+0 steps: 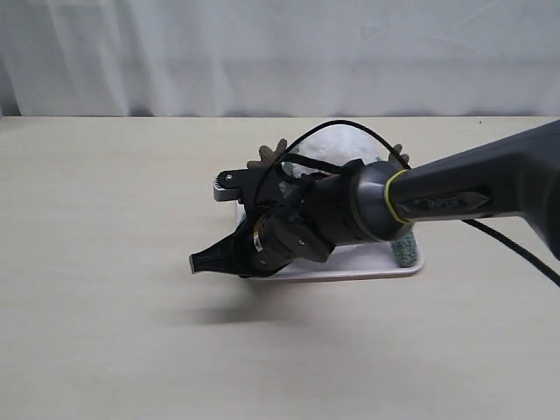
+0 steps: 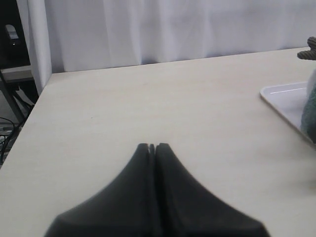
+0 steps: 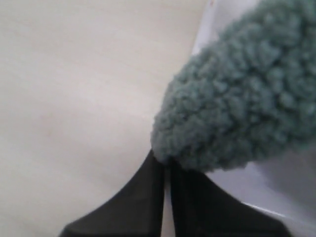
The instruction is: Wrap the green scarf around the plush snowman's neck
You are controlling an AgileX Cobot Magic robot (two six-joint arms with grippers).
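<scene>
Right gripper [image 3: 166,167]: I am holding its jaws pressed together, with the tips meeting the rounded end of the green scarf [image 3: 237,103]. The fuzz is sitting right against the tips, and I cannot tell whether any of it is pinched between them. That scarf end is lying over the edge of the white tray [image 1: 367,268], where the tray meets the pale table [image 1: 105,219]. In the exterior view my right arm [image 1: 472,197] is reaching in from the right across the tray, and the gripper is hanging above the tray's left end and casting a shadow [image 1: 236,312] on the table in front. The scarf's other end is showing green at the tray's right corner, just below my arm. The plush snowman [image 1: 337,142] is resting at the back of the tray, mostly behind my wrist and its black cable [image 1: 350,123]. One brown twig arm [image 1: 269,157] is poking out to the left, and the neck is hidden. Left gripper [image 2: 152,146]: I am hovering it over the table with jaws together on nothing, well apart from the tray off to one side.
</scene>
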